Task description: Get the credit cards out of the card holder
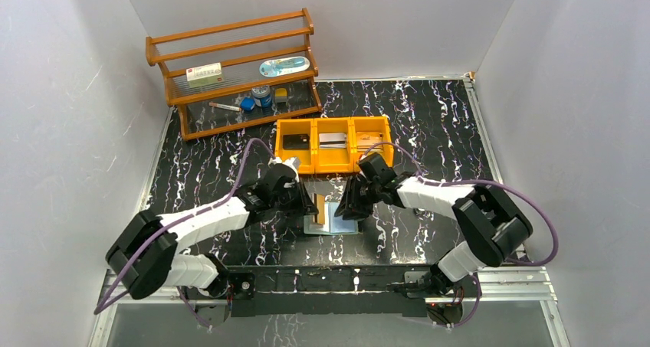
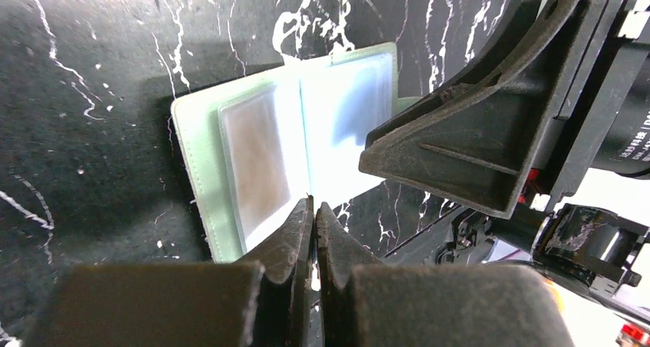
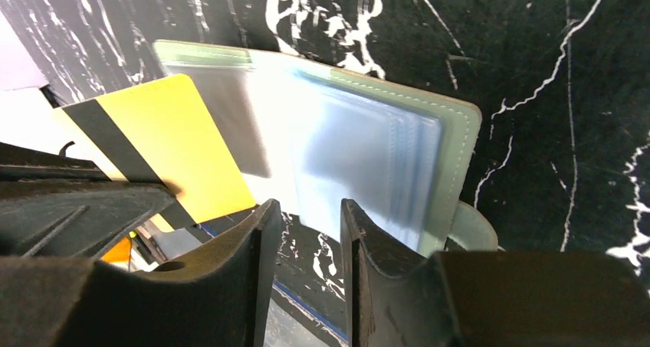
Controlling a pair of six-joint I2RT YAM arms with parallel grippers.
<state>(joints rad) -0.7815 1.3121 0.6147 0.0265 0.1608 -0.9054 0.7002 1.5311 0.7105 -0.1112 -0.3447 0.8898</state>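
Observation:
The card holder (image 1: 343,226) lies open on the black marbled table, pale teal with clear sleeves (image 2: 264,152) (image 3: 360,148). My left gripper (image 1: 310,207) (image 2: 313,203) is shut at the holder's far edge, pinching a yellow credit card (image 3: 180,144) with a black stripe, edge-on between the jaws. That card stands tilted over the holder's left page. My right gripper (image 1: 351,207) (image 3: 310,203) is open, its jaws a small gap apart over the right page's edge, with nothing between them. Other credit cards lie in the orange bin (image 1: 316,163).
A wooden shelf rack (image 1: 238,79) with small items stands at the back left, behind the bin. White walls close in the sides and back. A metal rail (image 1: 506,282) runs along the near edge by the arm bases.

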